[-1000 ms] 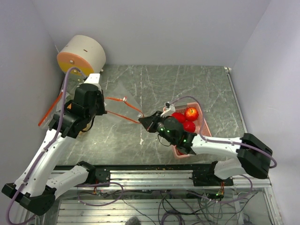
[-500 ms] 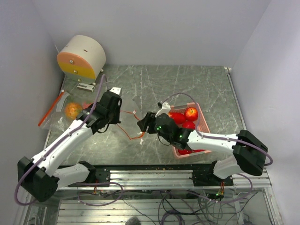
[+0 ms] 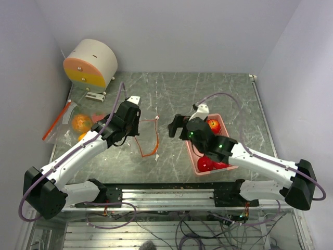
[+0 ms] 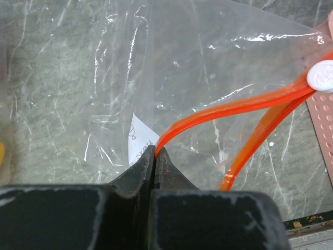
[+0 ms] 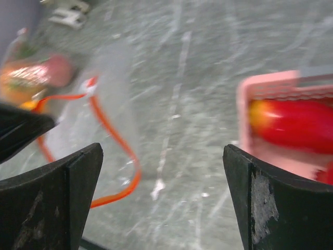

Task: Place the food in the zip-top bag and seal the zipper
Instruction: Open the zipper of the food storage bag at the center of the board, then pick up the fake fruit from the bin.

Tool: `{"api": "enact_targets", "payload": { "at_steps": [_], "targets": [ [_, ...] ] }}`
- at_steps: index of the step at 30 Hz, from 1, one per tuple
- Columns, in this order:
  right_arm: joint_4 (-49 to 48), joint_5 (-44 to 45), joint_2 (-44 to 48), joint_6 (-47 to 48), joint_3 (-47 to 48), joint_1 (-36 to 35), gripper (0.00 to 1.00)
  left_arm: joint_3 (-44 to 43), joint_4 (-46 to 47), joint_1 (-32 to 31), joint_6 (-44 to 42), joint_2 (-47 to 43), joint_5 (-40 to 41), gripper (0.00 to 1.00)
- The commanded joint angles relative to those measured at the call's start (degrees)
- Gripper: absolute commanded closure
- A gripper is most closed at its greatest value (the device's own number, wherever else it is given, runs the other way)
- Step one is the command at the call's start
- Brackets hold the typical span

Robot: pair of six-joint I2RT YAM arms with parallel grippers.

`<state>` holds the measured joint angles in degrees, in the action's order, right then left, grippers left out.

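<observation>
Bag still empty, mouth held open

Find left gripper (image 4: 156,153) clenched on the orange zipper strip (image 4: 234,107), pinching one lip of the clear bag's mouth. See white slider (image 4: 322,75) farther along the strip, with the mouth gaping in a loop and not sealed. Find right gripper (image 5: 164,203) spread wide and grasping nothing, hanging over bare table (image 3: 171,88) between the bag mouth and the pink basket (image 3: 190,156).

Working outward, count food in two places. Inside a second, separate bag, far left: bumpy orange fruit (image 3: 80,123) with a pinkish piece (image 3: 98,117) just beside it. Cannot tell what else lies there through the film. In the basket: red apple (image 5: 296,122) with a yellow blush at the far end, and more red pieces (image 3: 205,164) at the near end, partly under the right arm.

Judge the step in hand as loading, just starting: no pieces in the held bag yet, several left in the basket, zipper untouched as a seal.

Reckon the next move as follows. Bring the right gripper over the basket and lower it onto one red piece. Close squarely across its round, glossy body, since an off-centre pinch looks likely to squirt it loose. Carry it through the loop of the mouth, deep enough to clear the strip. Hold the left pinch firm meanwhile so the opening does not collapse. Leave sealing until the basket holds nothing.
</observation>
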<state>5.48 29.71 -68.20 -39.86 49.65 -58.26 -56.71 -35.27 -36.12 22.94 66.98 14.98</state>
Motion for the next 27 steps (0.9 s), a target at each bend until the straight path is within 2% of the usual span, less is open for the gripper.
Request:
{"api": "enact_targets", "payload": {
  "at_steps": [1, 7, 11, 15, 18, 27],
  "targets": [
    [21.6, 8.4, 2.7, -4.3, 1.1, 6.3, 0.00, 0.4, 3.1, -0.3, -0.3, -0.6, -0.7, 0.93],
    [22.7, 6.6, 5.4, -5.5, -0.7, 16.5, 0.00, 0.5, 3.4, -0.3, -1.0, -0.8, -1.2, 0.93],
    [21.0, 8.7, 1.9, -4.1, 1.4, 24.1, 0.00, 0.6, 3.8, -0.2, -1.4, -1.3, -1.4, 0.93],
    [15.8, 1.5, -3.7, -2.3, 1.0, 32.1, 0.00, 0.6, 3.3, -0.3, -1.9, -1.0, -1.6, 0.93],
    [13.3, -0.1, -8.0, -2.9, 0.5, 33.9, 0.01, 1.0, 3.3, -0.3, -2.2, -1.3, -1.2, 0.93],
    [9.6, 2.4, -15.6, -4.2, 0.1, 34.5, 0.05, 1.3, 3.1, -0.3, -2.5, -1.7, -1.3, 0.93]
  ]
}}
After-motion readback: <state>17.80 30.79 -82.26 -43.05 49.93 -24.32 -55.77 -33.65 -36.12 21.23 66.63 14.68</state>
